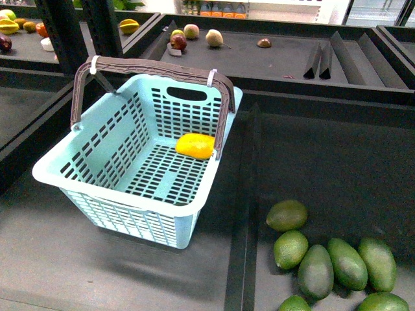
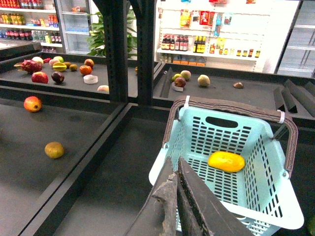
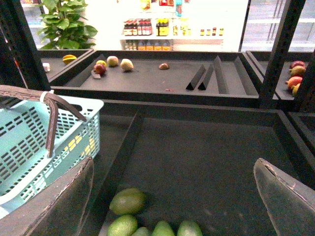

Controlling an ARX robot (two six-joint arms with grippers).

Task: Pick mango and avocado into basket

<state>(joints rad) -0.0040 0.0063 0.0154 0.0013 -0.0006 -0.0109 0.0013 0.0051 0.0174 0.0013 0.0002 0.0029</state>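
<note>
The yellow-orange mango [image 1: 195, 146] lies inside the turquoise basket [image 1: 97, 188], against its right wall near the brown handle [image 1: 155, 66]. It also shows in the left wrist view [image 2: 226, 161], inside the basket [image 2: 285, 211]. Several green avocados [image 1: 316, 270] lie in the tray at the front right; the nearest to the basket [image 1: 287, 215] is right beside the next one. They also show in the right wrist view [image 3: 127, 201]. My left gripper [image 2: 174, 169] is shut and empty, short of the basket. My right gripper [image 3: 172, 191] is wide open short of the avocados. Neither arm shows in the front view.
A black divider ridge [image 1: 243, 214] runs between the basket's tray and the avocado tray. Back shelves hold other fruit [image 1: 178, 41] and black wedge dividers [image 1: 322, 58]. A red apple [image 2: 32, 103] and a brownish fruit [image 2: 54, 149] lie in the left tray.
</note>
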